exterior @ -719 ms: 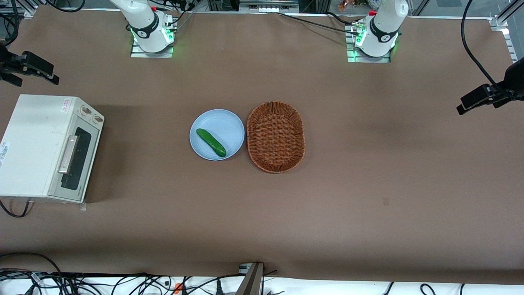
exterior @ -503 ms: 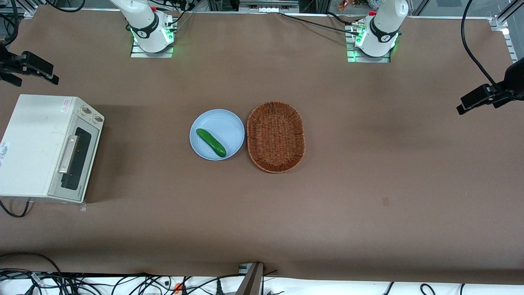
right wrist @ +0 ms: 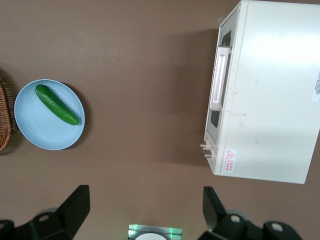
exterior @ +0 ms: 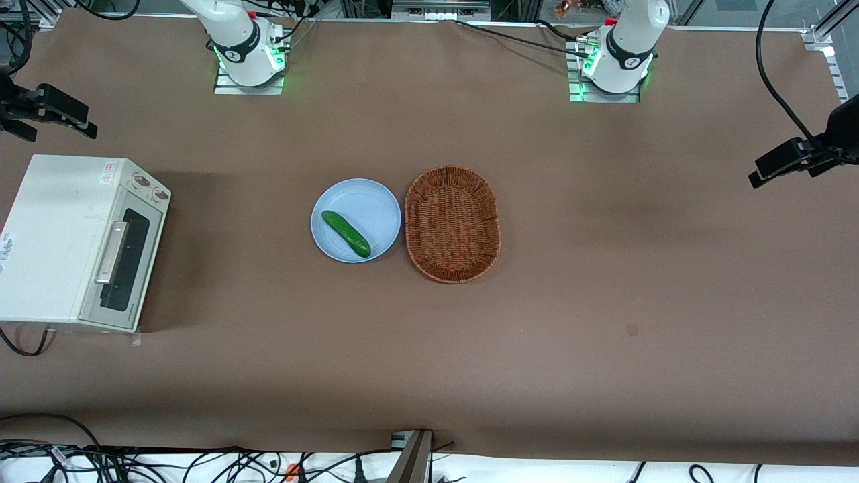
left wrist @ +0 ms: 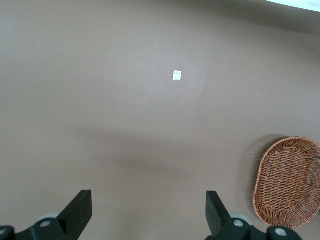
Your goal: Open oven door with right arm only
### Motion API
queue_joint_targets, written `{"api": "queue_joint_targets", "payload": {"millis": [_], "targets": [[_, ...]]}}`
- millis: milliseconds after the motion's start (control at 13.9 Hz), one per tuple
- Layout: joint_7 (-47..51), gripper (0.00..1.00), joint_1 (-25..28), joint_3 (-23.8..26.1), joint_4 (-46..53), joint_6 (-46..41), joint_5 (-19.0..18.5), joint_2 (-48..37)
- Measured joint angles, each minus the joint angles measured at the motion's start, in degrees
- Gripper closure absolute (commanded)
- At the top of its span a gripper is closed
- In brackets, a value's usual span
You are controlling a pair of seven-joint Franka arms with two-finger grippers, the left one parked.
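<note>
- No word or number could be read anywhere.
- The oven (right wrist: 265, 95) bore a pink sticker (right wrist: 230, 155) with a red warning triangle on its top, beside the knobs. It lay well below the gripper (right wrist: 144, 196), whose jaws hung spread wide. Its small print was illegible.
- A white label (right wrist: 316, 86) sat at the edge of the oven top, farther from the jaws than the sticker. It probably carried rating text in dark lines, none legible.

Our white right arm (exterior: 231, 30)
Our base glowed green; our gripper (right wrist: 145, 217), high above the table, had black fingers (right wrist: 75, 205).
</note>
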Motion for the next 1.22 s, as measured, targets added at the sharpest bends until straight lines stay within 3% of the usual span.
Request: {"api": "queue_joint_targets", "payload": {"millis": [1222], "targets": [[-0.02,0.0,1.74,0.48,-0.67,-0.68,-2.9,0.88]]}}
